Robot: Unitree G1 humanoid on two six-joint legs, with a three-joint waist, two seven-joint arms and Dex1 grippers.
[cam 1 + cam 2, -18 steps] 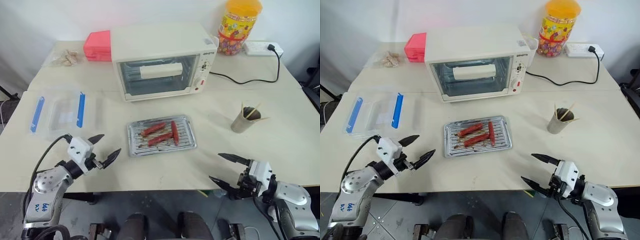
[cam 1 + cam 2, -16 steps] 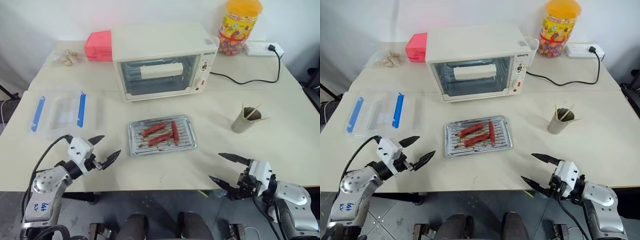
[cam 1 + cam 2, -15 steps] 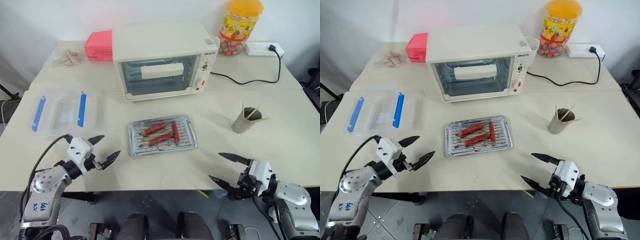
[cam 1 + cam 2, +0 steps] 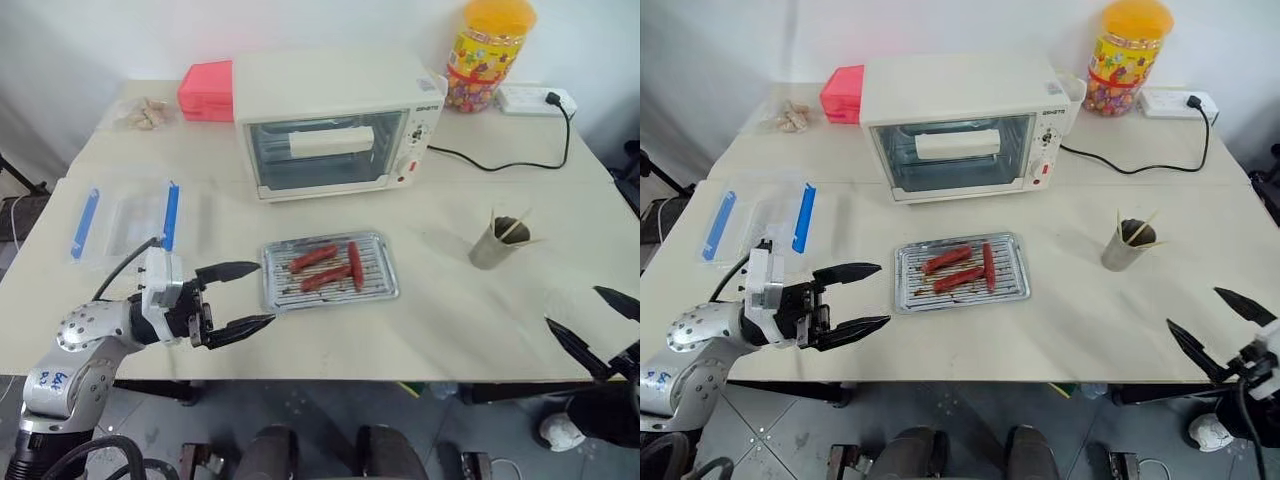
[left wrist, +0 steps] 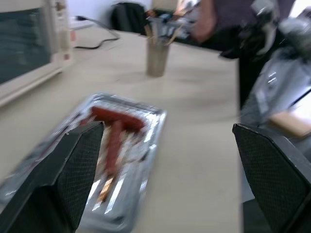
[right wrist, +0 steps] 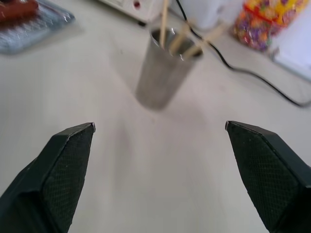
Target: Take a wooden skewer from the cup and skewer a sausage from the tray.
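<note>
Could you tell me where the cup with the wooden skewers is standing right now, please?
In the left eye view the cup stands on the table's right side, to the right of the tray and in front of the black power cord.

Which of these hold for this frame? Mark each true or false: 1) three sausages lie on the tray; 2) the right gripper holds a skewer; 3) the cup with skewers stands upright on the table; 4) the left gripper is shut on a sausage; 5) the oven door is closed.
1) Three sausages lie on the tray: true.
2) The right gripper holds a skewer: false. Its jaws stand wide open and empty; the skewers are all in the cup.
3) The cup stands upright on the table: true.
4) The left gripper is shut on a sausage: false. It is open and empty, short of the tray's near left side.
5) The oven door is closed: true.
</note>
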